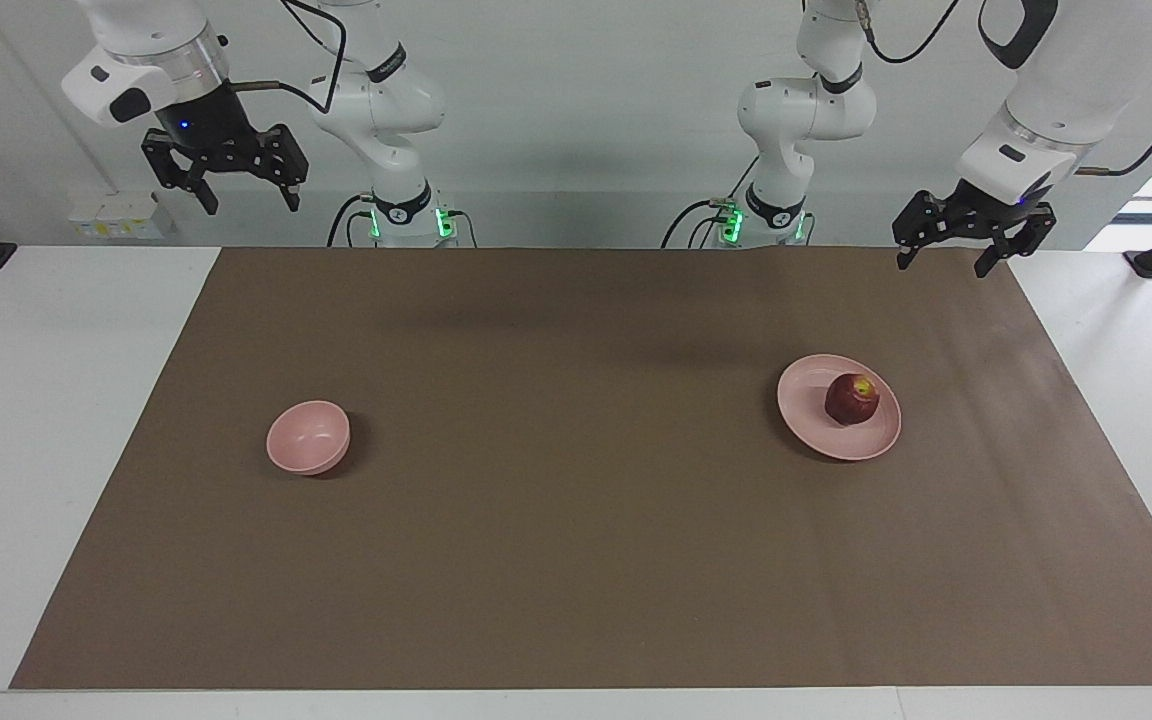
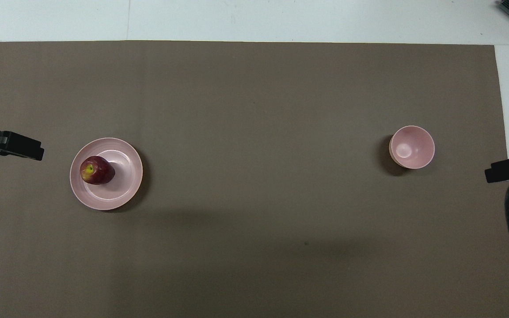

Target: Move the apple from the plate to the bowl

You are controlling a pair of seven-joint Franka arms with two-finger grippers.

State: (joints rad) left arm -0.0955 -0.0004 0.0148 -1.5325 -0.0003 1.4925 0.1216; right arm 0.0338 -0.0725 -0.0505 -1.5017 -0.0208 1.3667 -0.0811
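Brown matte paper covers the white table (image 1: 56, 420); on it the apple (image 1: 852, 398) sits on the plate (image 1: 806, 385) toward the left arm's end, the bowl (image 1: 308, 436) well apart toward the right arm's end. Round, firm and waxy, the apple looks light but liable to roll; I would pinch it across its widest girth. Both arms wait raised, left gripper (image 1: 956, 245) and right gripper (image 1: 226, 175) each with fingers apart, holding nothing.

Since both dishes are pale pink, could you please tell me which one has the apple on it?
The plate, the wider, flat dish toward the left arm's end of the table, carries the apple. The bowl, smaller and deeper, sits empty toward the right arm's end.
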